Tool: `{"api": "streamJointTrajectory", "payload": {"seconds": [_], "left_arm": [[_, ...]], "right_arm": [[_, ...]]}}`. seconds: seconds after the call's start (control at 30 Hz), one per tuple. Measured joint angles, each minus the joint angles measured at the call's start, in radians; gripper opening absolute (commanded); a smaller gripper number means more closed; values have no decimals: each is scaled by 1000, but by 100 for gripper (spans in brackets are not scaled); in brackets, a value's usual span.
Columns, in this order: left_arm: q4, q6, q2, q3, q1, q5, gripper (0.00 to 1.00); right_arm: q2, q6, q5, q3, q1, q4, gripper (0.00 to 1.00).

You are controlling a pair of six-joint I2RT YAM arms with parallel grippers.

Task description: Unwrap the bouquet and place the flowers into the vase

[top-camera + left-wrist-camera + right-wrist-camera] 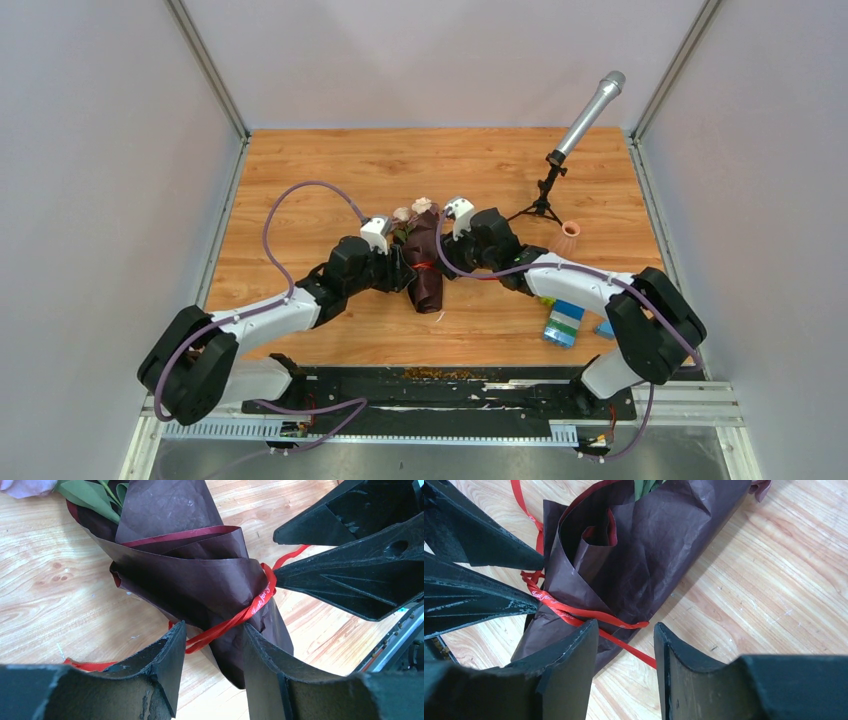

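Wooden table [320, 180] under the overhead camera carries the bouquet [428, 272] between the left gripper [408, 270] and right gripper [446, 262], with the vase [569, 238] well apart. Left wrist: parted jaws straddle its narrow end and the ribbon [250, 607]. Right wrist: jaws stand parted, a loose ribbon tail between them.

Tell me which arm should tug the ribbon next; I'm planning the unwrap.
Either could: the ribbon around the bouquet lies inside the open left gripper; the right gripper straddles it too, along with a loose tail.

White-and-black arms [270, 312], looping purple cables [310, 183], scuffed black fingers [165, 670].
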Motion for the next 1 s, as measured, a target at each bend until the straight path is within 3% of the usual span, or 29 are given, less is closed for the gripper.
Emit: {"api": "streamJointTrajectory", "payload": {"seconds": [0.37, 0.5, 0.67, 0.8, 0.9, 1.0], "left_arm": [[13, -7, 13, 0, 0, 10, 47], [13, -8, 21, 0, 0, 11, 43], [13, -9, 21, 0, 0, 11, 41], [13, -9, 21, -2, 0, 9, 36], [11, -9, 21, -10, 0, 4, 29], [11, -11, 21, -19, 0, -2, 9]], "right_arm": [[53, -30, -41, 1, 0, 49, 46], [72, -45, -73, 3, 0, 69, 34], [90, -67, -93, 12, 0, 82, 3], [92, -67, -75, 14, 0, 87, 0], [91, -60, -34, 12, 0, 87, 0], [72, -41, 15, -14, 0, 96, 0]]}}
